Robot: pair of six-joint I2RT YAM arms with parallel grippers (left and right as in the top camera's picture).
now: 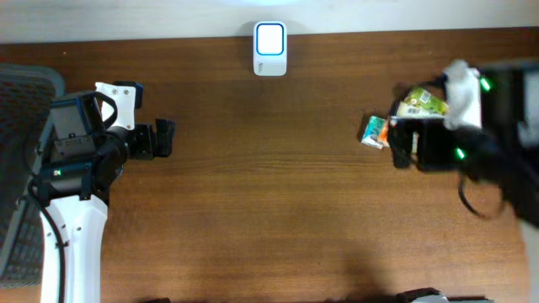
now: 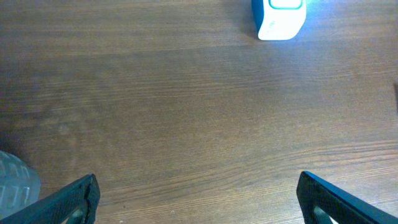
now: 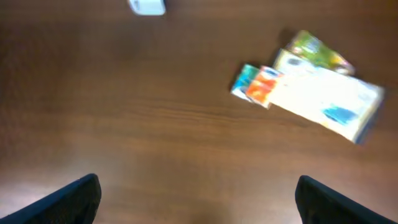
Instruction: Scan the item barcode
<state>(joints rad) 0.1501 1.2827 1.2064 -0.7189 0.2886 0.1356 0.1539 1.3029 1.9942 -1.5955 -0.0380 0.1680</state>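
Note:
The white scanner with a blue-lit face stands at the table's far edge, and shows as the scanner in the left wrist view and the scanner in the right. On the right lie the items: a white box, a green packet and a small orange-and-teal packet. Overhead, the green packet and small packet show beside my right arm, which hides the box. My right gripper is open, empty and clear of them. My left gripper is open over bare wood.
A grey mesh basket stands at the table's left side. A pale bluish object shows at the lower left corner of the left wrist view. The wooden table spans the view.

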